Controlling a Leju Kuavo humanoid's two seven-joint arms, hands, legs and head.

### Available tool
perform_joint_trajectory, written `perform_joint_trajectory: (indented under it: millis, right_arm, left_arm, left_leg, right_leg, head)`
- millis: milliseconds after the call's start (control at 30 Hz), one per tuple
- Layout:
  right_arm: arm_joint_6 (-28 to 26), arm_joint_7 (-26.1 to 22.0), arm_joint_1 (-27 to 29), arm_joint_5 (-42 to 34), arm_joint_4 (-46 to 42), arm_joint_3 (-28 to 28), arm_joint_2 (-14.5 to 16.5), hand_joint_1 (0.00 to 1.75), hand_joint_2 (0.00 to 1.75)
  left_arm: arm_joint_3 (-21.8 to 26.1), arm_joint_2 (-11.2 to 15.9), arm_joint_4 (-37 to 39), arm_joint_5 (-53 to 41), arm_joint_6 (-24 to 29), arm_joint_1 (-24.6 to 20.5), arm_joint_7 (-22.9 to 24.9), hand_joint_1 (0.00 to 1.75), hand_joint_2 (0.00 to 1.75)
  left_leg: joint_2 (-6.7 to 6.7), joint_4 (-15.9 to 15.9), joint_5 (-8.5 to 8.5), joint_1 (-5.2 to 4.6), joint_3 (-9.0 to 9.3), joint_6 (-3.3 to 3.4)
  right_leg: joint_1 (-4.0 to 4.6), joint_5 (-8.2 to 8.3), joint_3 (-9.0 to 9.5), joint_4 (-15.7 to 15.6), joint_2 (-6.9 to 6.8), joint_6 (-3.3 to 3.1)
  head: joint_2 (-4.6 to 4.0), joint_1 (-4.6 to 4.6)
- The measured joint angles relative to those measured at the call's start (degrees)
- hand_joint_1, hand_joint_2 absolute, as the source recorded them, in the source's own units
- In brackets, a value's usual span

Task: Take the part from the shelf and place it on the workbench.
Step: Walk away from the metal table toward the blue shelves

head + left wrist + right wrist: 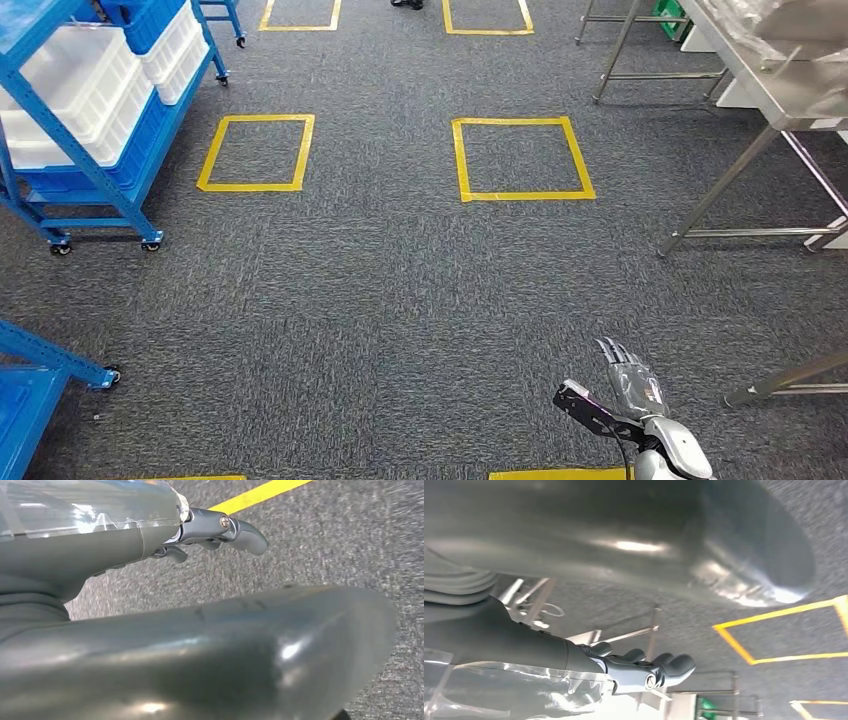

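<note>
A blue wheeled shelf stands at the far left with white bins and blue bins on its levels; I cannot make out any part in them. The steel workbench runs along the upper right. My right hand hangs low at the bottom right over the carpet, fingers straight and apart, holding nothing. In the right wrist view the right hand has its fingers stretched out with nothing in them. In the left wrist view my left hand hangs above the carpet, fingers loosely extended and empty.
Several yellow tape squares mark the grey carpet ahead. The corner of a second blue shelf juts in at the lower left. Steel table legs stand near my right hand. A green crate sits under a far table.
</note>
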Motion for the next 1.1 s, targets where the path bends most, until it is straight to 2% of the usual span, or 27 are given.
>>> perform_joint_trajectory:
  millis: [33,67,133,167,200,267,300,333,400,433,467,500,533,567,633,667,700,767,800,867,900,933,967,1000,1033,1067,1100]
  right_arm:
    - [0.0,-0.1,0.1,0.0,0.1,0.0,0.0,0.0,0.0]
    - [-0.1,-0.2,0.1,0.0,0.1,0.0,0.0,0.0,0.0]
    - [-0.2,-0.3,0.1,0.0,0.2,0.1,0.1,0.0,0.0]
    - [-0.3,-0.2,0.2,0.1,0.2,0.1,0.1,0.0,0.0]
    - [-0.4,0.0,0.2,0.2,0.2,0.2,0.3,0.0,0.0]
    - [-0.4,0.4,0.2,0.5,0.0,0.4,0.7,0.0,0.0]
    - [-0.3,0.6,0.2,0.7,-0.2,0.4,1.0,0.0,0.0]
    - [-0.2,0.7,0.2,0.8,-0.4,0.5,1.3,0.0,0.0]
    - [0.2,0.9,0.3,1.0,-0.7,0.5,1.5,0.0,0.0]
    - [0.4,0.9,0.3,1.1,-0.8,0.5,1.5,0.0,0.0]
    - [0.7,0.9,0.3,1.1,-0.8,0.5,1.5,0.0,0.0]
    - [0.9,0.8,0.2,1.2,-0.7,0.6,1.6,0.0,0.0]
    - [1.1,0.6,-0.1,1.3,-0.7,0.7,1.7,0.0,0.0]
    - [1.2,0.4,-0.3,1.3,-0.7,0.9,1.8,0.0,0.0]
    - [1.2,0.0,-1.0,1.4,-0.6,1.2,2.0,0.0,0.0]
    - [1.1,-0.2,-1.5,1.3,-0.3,1.3,2.0,0.0,0.0]
    - [0.9,-0.5,-1.9,1.2,0.1,1.4,2.1,0.0,0.0]
    - [0.4,-1.0,-2.9,1.0,1.0,1.7,2.2,0.0,0.0]
    - [0.2,-1.2,-3.2,0.9,1.5,1.8,2.3,0.0,0.0]
    - [-0.3,-1.5,-3.7,0.5,2.4,2.0,2.4,0.0,0.0]
    - [-0.5,-1.6,-3.7,0.3,3.0,2.0,2.4,0.0,0.0]
    - [-0.8,-1.6,-3.6,0.1,3.6,2.0,2.3,0.0,0.0]
    - [-1.0,-1.6,-3.4,-0.1,4.1,2.0,2.3,0.0,0.0]
    - [-1.2,-1.5,-3.0,-0.2,4.5,2.0,2.3,0.0,0.0]
    - [-1.4,-1.4,-2.7,-0.4,4.7,2.0,2.3,0.0,0.0]
    - [-1.6,-1.1,-2.3,-0.5,4.8,2.0,2.3,0.0,0.0]
    - [-1.8,-0.8,-2.0,-0.6,4.9,2.0,2.3,0.0,0.0]
  left_arm:
    - [0.0,0.0,0.0,0.0,0.0,0.1,0.0,0.0,0.0]
    - [0.0,0.0,0.0,0.0,0.0,0.1,0.0,0.0,0.0]
    - [0.0,0.0,0.0,0.2,0.0,0.1,0.0,0.0,0.0]
    - [0.0,0.0,0.0,0.3,0.0,0.1,0.0,0.0,0.0]
    - [0.0,0.0,0.0,0.4,0.0,0.2,-0.1,0.0,0.0]
    - [0.0,0.0,0.0,0.4,0.0,0.5,-0.1,0.0,0.0]
    - [0.0,0.0,0.0,0.4,0.0,0.6,-0.2,0.0,0.0]
    - [0.0,0.1,0.0,0.5,0.1,0.5,-0.2,0.0,0.0]
    - [0.0,0.1,0.0,0.6,0.1,0.3,-0.2,0.0,0.0]
    - [0.0,0.1,0.0,0.7,0.2,0.2,-0.3,0.0,0.0]
    - [0.0,0.0,0.0,0.8,0.2,0.2,-0.4,0.0,0.0]
    - [0.1,0.1,0.0,1.0,0.2,0.2,-0.6,0.0,0.0]
    - [0.1,0.1,0.0,1.1,0.2,0.3,-0.8,0.0,0.0]
    - [0.2,0.2,0.0,1.2,0.2,0.3,-1.0,0.0,0.0]
    - [0.4,0.3,0.0,1.4,0.2,0.2,-1.2,0.0,0.0]
    - [0.5,0.4,0.0,1.5,0.2,0.1,-1.3,0.0,0.0]
    - [0.6,0.4,0.0,1.6,0.2,0.1,-1.4,0.0,0.0]
    - [0.7,0.5,0.0,1.7,0.3,0.2,-1.4,0.0,0.0]
    - [0.7,0.5,0.0,1.7,0.4,0.2,-1.4,0.0,0.0]
    - [0.7,0.4,0.0,1.8,0.5,0.2,-1.5,0.0,0.0]
    - [0.8,0.4,0.0,1.8,0.6,0.1,-1.6,0.0,0.0]
    - [0.8,0.4,0.0,1.7,0.6,0.0,-1.6,0.0,0.0]
    - [0.8,0.5,0.0,1.7,0.5,0.0,-1.6,0.0,0.0]
    - [0.8,0.5,0.0,1.6,0.5,0.1,-1.6,0.0,0.0]
    - [0.8,0.5,0.0,1.4,0.5,0.2,-1.6,0.0,0.0]
    - [0.8,0.5,0.0,1.3,0.4,0.3,-1.6,0.0,0.0]
    - [0.8,0.5,0.0,1.2,0.4,0.3,-1.6,0.0,0.0]
  left_leg:
    - [-0.82,0.1,-0.04,0.01,0.05,-0.07]
    - [-1.62,0.3,-0.14,0.05,0.1,-0.21]
    - [-3.03,0.7,-0.38,0.03,-0.01,-0.66]
    - [-3.57,0.9,-0.44,0.04,-0.15,-0.96]
    - [-4.09,0.9,-0.42,0.08,-0.3,-1.3]
    - [-4.81,0.7,-0.36,0.26,-0.5,-2.05]
    - [-4.16,1.2,-0.7,0.25,-0.71,-2.36]
    - [-2.85,2.7,-1.66,0.23,-1.41,-2.6]
    - [0.41,9.2,-5.11,0.25,-4.46,-2.92]
    - [1.29,13.2,-6.82,0.36,-6.41,-3.08]
    - [1.69,16.1,-7.75,0.46,-7.83,-3.2]
    - [1.89,17.0,-7.61,0.52,-8.26,-3.26]
    - [2.07,15.7,-6.48,0.55,-7.54,-3.23]
    - [2.56,12.4,-4.69,0.51,-5.74,-3.07]
    - [4.9,4.4,-1.87,0.11,-1.54,-2.47]
    - [5.75,2.0,-1.24,-0.13,-0.28,-2.17]
    - [6.11,0.9,-1.14,-0.37,0.19,-1.92]
    - [4.86,0.6,-0.84,-0.46,0.2,-1.48]
    - [4.24,0.3,-0.61,-0.35,0.37,-1.24]
    - [3.01,-0.4,-0.15,0.03,0.78,-0.7]
    - [2.37,-0.5,-0.05,0.09,0.8,-0.55]
    - [1.63,-0.5,-0.01,0.11,0.76,-0.42]
    - [0.82,-0.5,-0.02,0.1,0.74,-0.38]
    - [0.0,-0.4,-0.03,0.1,0.73,-0.39]
    - [-0.84,-0.3,-0.08,0.12,0.75,-0.45]
    - [-1.66,-0.1,-0.16,0.15,0.79,-0.58]
    - [-2.46,0.1,-0.31,0.22,0.8,-0.79]
  right_leg:
    - [-0.07,1.84,0.47,-1.8,0.15,-0.03]
    - [-0.2,4.36,1.88,-5.5,0.72,-0.09]
    - [-0.46,7.77,4.82,-12.7,3.0,-0.29]
    - [-0.47,8.32,5.58,-14.5,3.77,-0.45]
    - [-0.35,8.16,5.75,-14.9,4.01,-0.69]
    - [-0.22,8.36,5.89,-15.2,2.88,-1.43]
    - [-0.25,8.46,6.06,-15.4,2.31,-1.91]
    - [-0.3,8.54,6.23,-15.7,1.65,-2.38]
    - [-0.08,8.47,6.47,-15.9,0.09,-3.08]
    - [0.1,8.38,6.49,-15.9,-0.74,-3.27]
    - [0.26,8.29,6.52,-15.8,-1.54,-3.37]
    - [0.39,8.19,6.55,-15.8,-2.28,-3.4]
    - [0.47,8.07,6.61,-15.7,-2.95,-3.36]
    - [0.53,7.93,6.73,-15.6,-3.58,-3.3]
    - [0.72,7.6,7.06,-15.6,-4.77,-3.0]
    - [0.81,7.47,7.2,-15.6,-5.29,-2.76]
    - [0.85,7.38,7.3,-15.6,-5.82,-2.49]
    - [0.87,7.27,7.57,-15.8,-6.78,-1.89]
    - [0.77,6.99,7.67,-15.6,-6.34,-1.59]
    - [0.55,4.86,6.5,-12.5,-3.46,-1.06]
    - [0.37,3.14,4.97,-9.3,-1.65,-0.91]
    - [0.3,1.39,2.95,-5.4,-0.61,-0.83]
    - [0.24,0.31,1.08,-2.0,-0.18,-0.75]
    - [0.18,0.26,-0.07,-0.1,-0.04,-0.69]
    - [0.11,1.39,-0.19,-0.5,0.04,-0.66]
    - [-0.02,3.45,0.8,-3.1,0.27,-0.63]
    - [-0.24,5.65,2.5,-7.2,1.09,-0.61]
  head:
    - [0.0,0.0]
    - [0.0,0.0]
    - [0.0,0.0]
    - [0.0,0.0]
    - [0.0,0.0]
    - [0.0,-0.01]
    - [0.0,-0.02]
    - [0.0,-0.03]
    - [0.0,-0.04]
    - [0.0,-0.04]
    - [0.0,-0.04]
    - [0.0,-0.04]
    - [0.0,-0.04]
    - [0.0,-0.04]
    - [0.0,-0.04]
    - [0.0,-0.04]
    - [0.0,-0.04]
    - [0.0,-0.05]
    - [0.0,-0.04]
    - [0.0,-0.03]
    - [0.0,-0.02]
    - [0.0,-0.01]
    - [0.0,-0.01]
    - [0.0,-0.01]
    - [0.0,-0.01]
    - [0.0,-0.01]
    - [0.01,0.0]
